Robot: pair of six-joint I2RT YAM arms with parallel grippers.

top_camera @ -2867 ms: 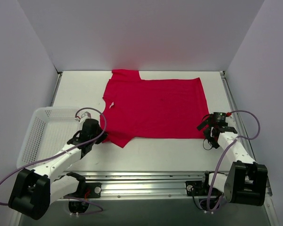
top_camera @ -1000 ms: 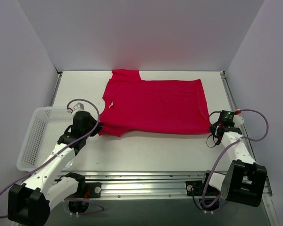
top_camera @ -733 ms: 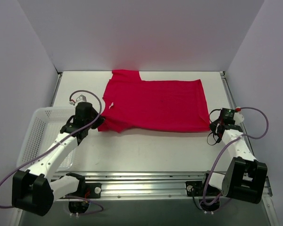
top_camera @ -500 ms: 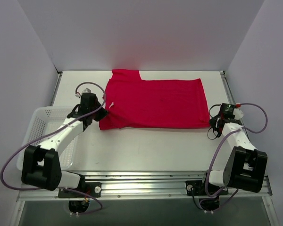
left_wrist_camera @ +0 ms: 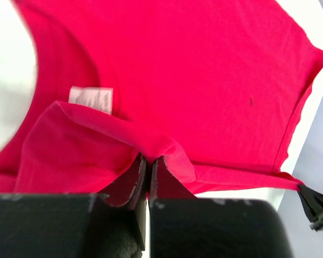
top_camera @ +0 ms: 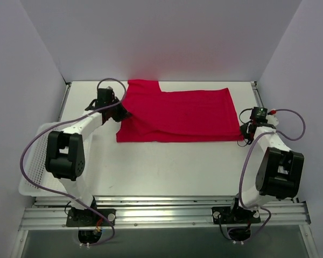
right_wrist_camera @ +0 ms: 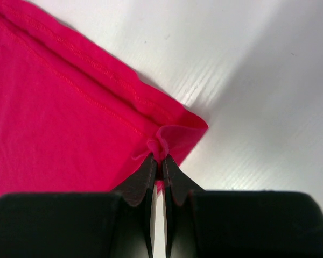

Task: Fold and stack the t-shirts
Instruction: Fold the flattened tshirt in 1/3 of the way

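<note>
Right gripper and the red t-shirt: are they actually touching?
Touching. The right wrist view shows the right gripper pinching a bunched corner of the red t-shirt between its closed jaws.

Plain bright red t-shirt [top_camera: 188,115] with white neck tag [left_wrist_camera: 91,99], white mesh basket [top_camera: 39,141], white table [top_camera: 167,166].

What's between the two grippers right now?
Only the t-shirt. It spans from the left gripper to the right gripper, each shut on a pinch of cloth. The top view shows the whole stretch.

One view looks down from behind; both wrist views (very close) share the t-shirt [top_camera: 188,113].
</note>
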